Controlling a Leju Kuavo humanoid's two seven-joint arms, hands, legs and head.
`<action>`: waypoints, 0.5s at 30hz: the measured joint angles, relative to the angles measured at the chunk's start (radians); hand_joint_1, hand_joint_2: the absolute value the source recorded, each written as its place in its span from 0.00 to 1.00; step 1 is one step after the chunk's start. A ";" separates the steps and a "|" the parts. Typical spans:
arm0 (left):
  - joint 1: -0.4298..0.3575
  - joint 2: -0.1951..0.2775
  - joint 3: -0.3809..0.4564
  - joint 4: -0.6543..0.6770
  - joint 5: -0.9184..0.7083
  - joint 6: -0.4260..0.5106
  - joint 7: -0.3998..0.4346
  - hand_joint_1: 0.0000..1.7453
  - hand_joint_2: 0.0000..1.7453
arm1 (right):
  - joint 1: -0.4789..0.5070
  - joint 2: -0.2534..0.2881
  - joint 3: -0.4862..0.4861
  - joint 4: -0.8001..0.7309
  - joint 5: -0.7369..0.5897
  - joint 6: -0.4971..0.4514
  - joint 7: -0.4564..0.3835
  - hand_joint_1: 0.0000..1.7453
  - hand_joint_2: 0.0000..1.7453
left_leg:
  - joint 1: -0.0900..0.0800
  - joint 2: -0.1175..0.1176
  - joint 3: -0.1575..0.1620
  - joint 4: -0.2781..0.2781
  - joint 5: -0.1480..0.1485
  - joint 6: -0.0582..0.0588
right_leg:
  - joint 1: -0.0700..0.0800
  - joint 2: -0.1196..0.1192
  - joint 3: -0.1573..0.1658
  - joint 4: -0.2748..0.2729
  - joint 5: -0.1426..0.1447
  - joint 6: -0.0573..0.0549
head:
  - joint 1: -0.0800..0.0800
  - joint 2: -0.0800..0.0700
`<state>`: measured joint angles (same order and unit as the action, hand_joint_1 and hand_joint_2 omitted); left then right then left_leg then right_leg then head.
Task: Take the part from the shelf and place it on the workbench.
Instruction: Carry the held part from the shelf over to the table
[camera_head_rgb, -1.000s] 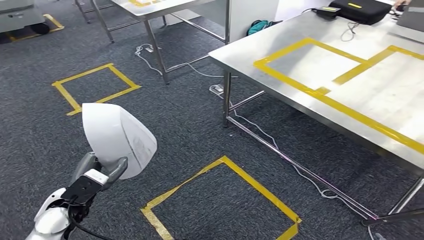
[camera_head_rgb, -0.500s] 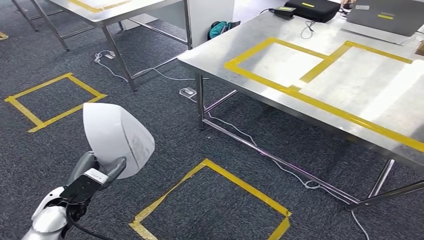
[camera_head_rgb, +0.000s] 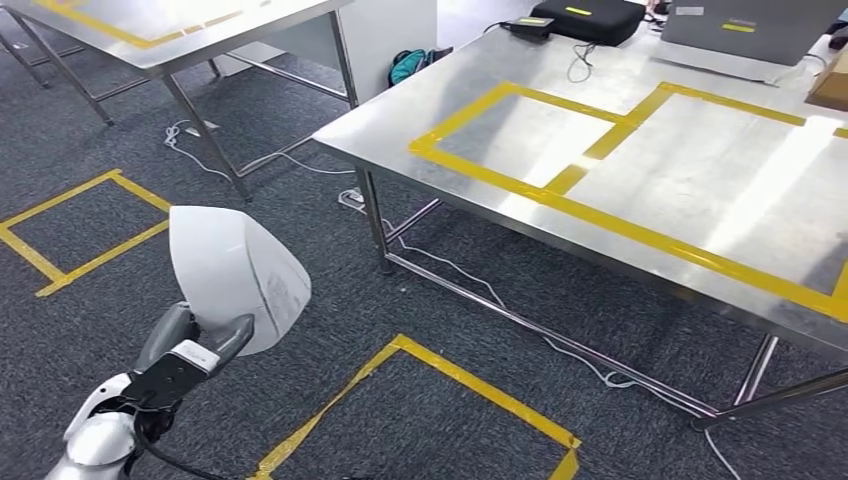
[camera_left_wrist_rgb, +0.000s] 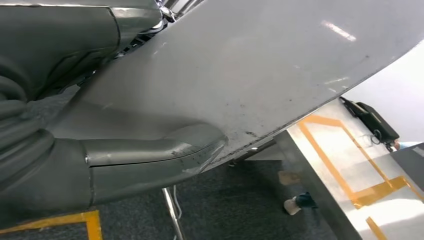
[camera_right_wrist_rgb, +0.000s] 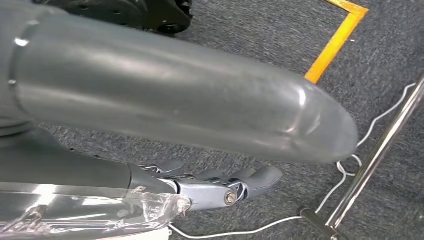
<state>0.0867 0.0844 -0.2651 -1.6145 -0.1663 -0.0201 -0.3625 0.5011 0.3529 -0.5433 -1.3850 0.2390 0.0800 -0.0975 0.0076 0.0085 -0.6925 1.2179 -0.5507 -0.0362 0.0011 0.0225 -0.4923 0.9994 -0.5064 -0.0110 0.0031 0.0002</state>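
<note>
The workbench (camera_head_rgb: 640, 190) fills the far right of my head view, its steel top marked with yellow tape (camera_head_rgb: 470, 165) rectangles, and everything else I place against it. The part (camera_head_rgb: 232, 275), a white curved shell, is well short of the bench and off its near-left corner, held up over the carpet (camera_head_rgb: 450, 300) by my left hand (camera_head_rgb: 190, 345), whose thumb and fingers pinch its lower edge. Its long axis runs roughly upright, tilted a little, with the rounded broad end up and the narrower end down in the grip; the convex face looks toward the bench. My right hand (camera_right_wrist_rgb: 220, 187) hangs low beside the bench's floor rail, holding nothing, fingers loosely extended and slightly apart. My worry is the grip: a pinch on one edge of a smooth, tall shell could let it pivot or slip as I walk. The cable (camera_head_rgb: 560, 345) trailing on the floor under the bench could also snag a foot, and approaching too close could knock the shell on the bench edge.
</note>
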 joint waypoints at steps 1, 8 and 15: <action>0.000 0.002 -0.001 0.000 -0.005 -0.001 -0.003 1.00 1.00 | -0.001 0.000 -0.001 0.004 0.004 0.003 0.001 0.00 0.00 | 0.000 0.000 0.011 -0.058 0.052 0.001 | -0.001 0.003 0.012 -0.001 -0.013 0.003 | -0.001 0.000; -0.005 0.010 -0.015 0.001 -0.019 -0.004 -0.015 1.00 1.00 | -0.011 0.000 -0.013 0.024 0.017 0.012 0.005 0.00 0.00 | 0.001 -0.004 0.066 -0.215 0.141 0.039 | 0.006 -0.001 0.069 0.013 -0.067 0.039 | 0.001 0.000; -0.005 0.013 -0.020 0.000 -0.025 -0.010 -0.019 1.00 1.00 | -0.015 0.000 -0.018 0.040 0.031 0.023 0.004 0.00 0.00 | 0.001 -0.006 0.161 -0.216 0.066 0.055 | 0.004 -0.014 -0.171 0.267 -0.176 0.049 | 0.008 0.000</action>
<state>0.0815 0.0978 -0.2853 -1.6140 -0.1917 -0.0300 -0.3816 0.4862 0.3532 -0.5617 -1.3449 0.2702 0.1035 -0.0933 0.0083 0.0022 -0.5319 1.0020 -0.4847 0.0187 0.0054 0.0085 -0.6632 1.2661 -0.6821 0.0383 0.0112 0.0004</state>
